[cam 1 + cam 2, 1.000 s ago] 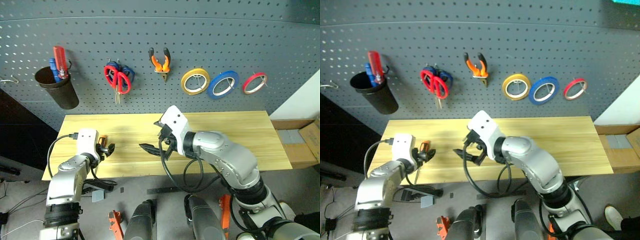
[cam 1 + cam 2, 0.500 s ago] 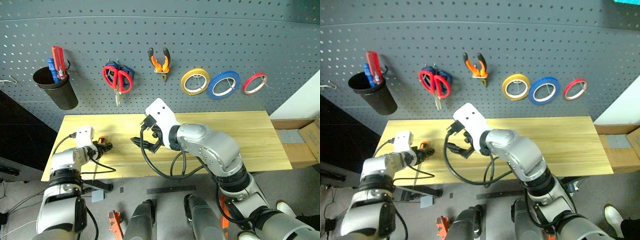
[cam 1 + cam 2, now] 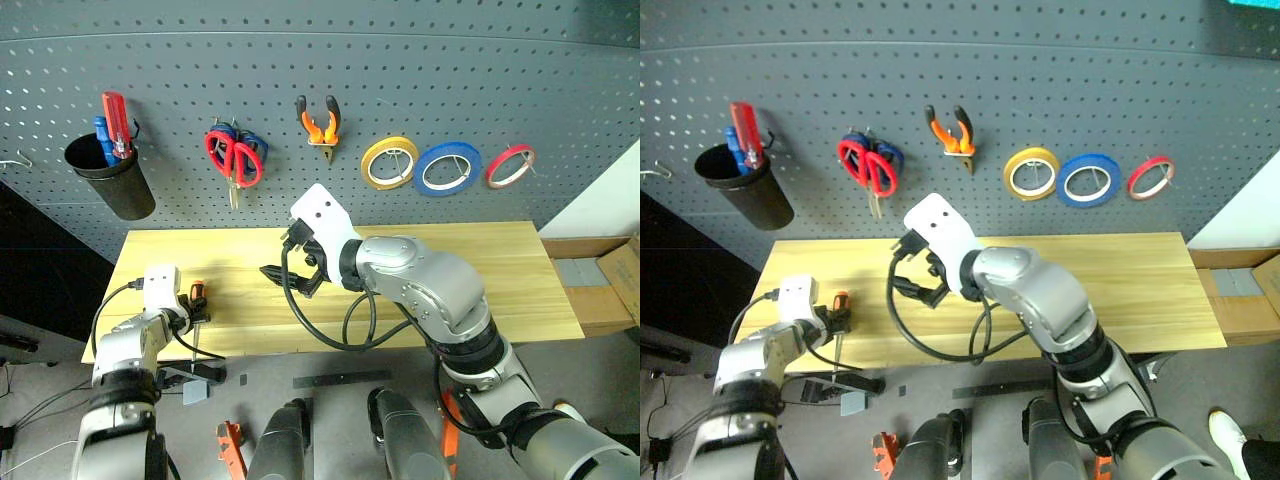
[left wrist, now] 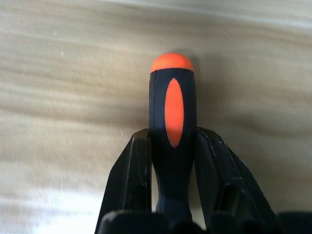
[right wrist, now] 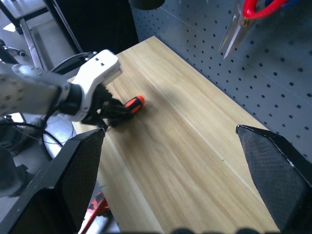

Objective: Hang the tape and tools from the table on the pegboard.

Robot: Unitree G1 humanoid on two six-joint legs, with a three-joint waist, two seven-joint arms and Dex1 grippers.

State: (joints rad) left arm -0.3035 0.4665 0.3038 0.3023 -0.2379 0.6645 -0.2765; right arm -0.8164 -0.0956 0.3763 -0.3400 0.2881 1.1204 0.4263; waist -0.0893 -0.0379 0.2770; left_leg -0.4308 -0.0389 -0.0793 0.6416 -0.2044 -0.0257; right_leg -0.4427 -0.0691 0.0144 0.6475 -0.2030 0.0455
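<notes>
1. My left gripper (image 4: 168,146), lower left of the head view: its 2 black fingers (image 4: 131,170) are standing narrowly apart on either side of the screwdriver (image 4: 170,122), pressing against the black lower part of its orange-and-black handle. The rounded orange cap is sticking out past my fingertips. The slim shaft is showing below the gripper near the table's front edge in the head view. The tool is lying low over the wood; I cannot tell whether it is lifted clear.

2. The table (image 3: 500,270), middle band of the frame: light yellowish wood with grain, running left to right.

3. My right gripper (image 3: 290,280), centre of the head view: hanging above the middle of the table, jaws spread wide and holding nothing. In its wrist view the 2 fingers are rising at the lower corners, with bare wood between them and my left gripper with the screwdriver at centre left.

4. The pegboard (image 3: 560,80), upper half of the frame, dark grey. Hanging on it, left to right:
- a black cup (image 3: 108,185) holding a red screwdriver (image 3: 118,120) and a blue screwdriver (image 3: 104,135);
- red scissors (image 3: 235,160) in front of blue scissors (image 3: 255,150);
- pliers (image 3: 320,125), tip down;
- yellow tape (image 3: 390,162);
- blue tape (image 3: 447,168);
- red tape (image 3: 509,165).
</notes>
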